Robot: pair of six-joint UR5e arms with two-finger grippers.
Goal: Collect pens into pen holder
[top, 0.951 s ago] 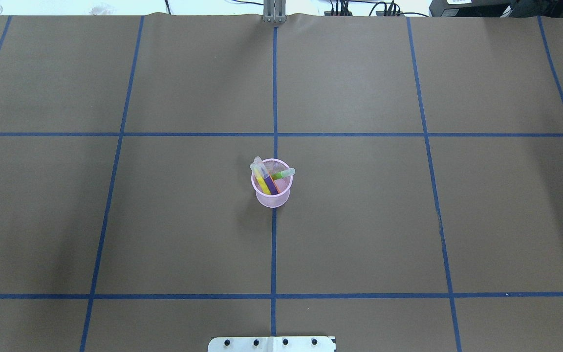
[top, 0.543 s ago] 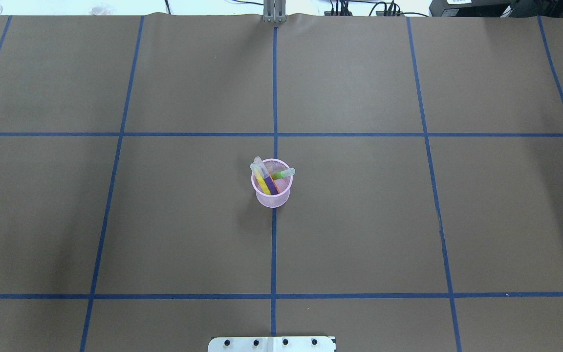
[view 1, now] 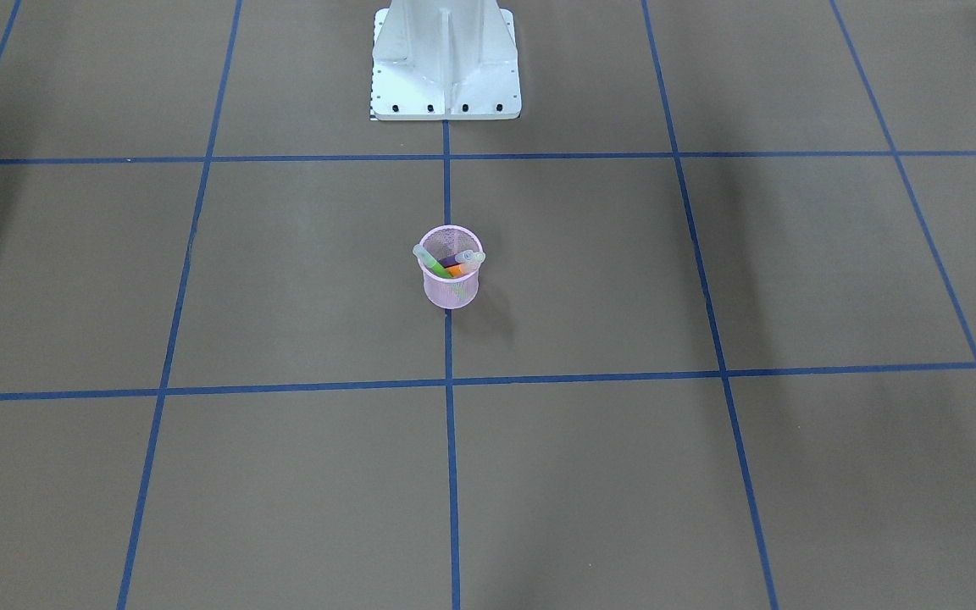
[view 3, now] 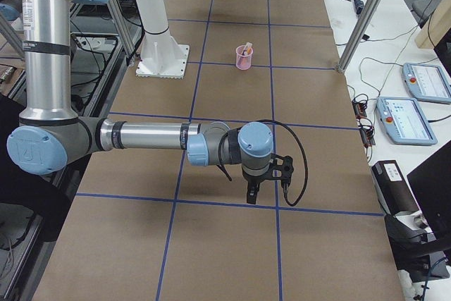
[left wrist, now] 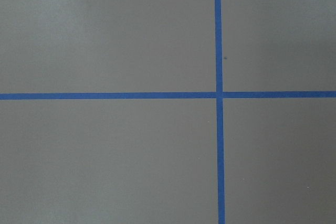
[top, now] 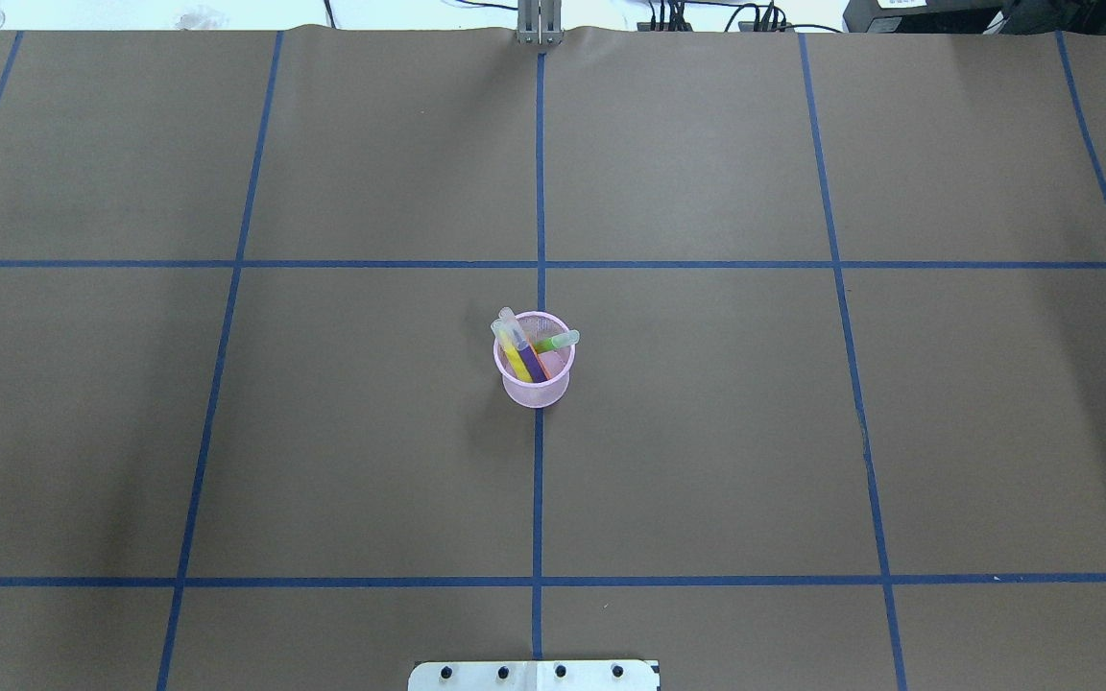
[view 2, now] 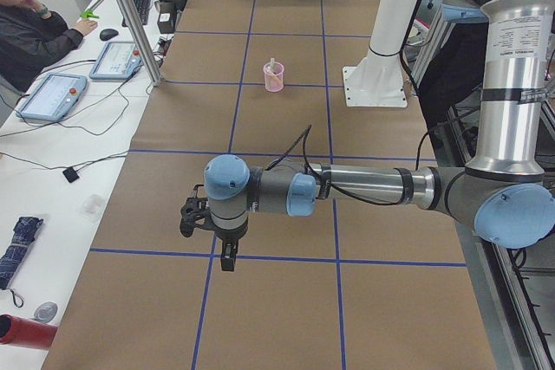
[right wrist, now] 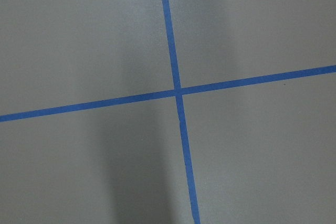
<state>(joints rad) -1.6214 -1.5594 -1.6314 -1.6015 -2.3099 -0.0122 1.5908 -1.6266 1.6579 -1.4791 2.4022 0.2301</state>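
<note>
The pink mesh pen holder (top: 536,392) stands upright on the blue centre line in the middle of the table, also visible from across the table (view 1: 450,293) and small in the side views (view 2: 273,81) (view 3: 243,60). The pens lean inside it: a purple pen (top: 530,361), a green pen (top: 559,341) (view 1: 433,264) and an orange pen (view 1: 455,271), caps above the rim. My left gripper (view 2: 227,259) hangs over the table far from the holder, and my right gripper (view 3: 251,195) does likewise at the opposite end. Whether either is open or shut I cannot tell. Both wrist views show only brown paper and blue tape.
The robot's white base plate (view 1: 446,80) (top: 534,676) sits at the table's near middle edge. Blue tape lines grid the brown paper. A person (view 2: 30,28) sits at a side desk with control tablets (view 2: 52,95). Metal posts (view 2: 130,19) (view 3: 366,15) stand by the table's far edge.
</note>
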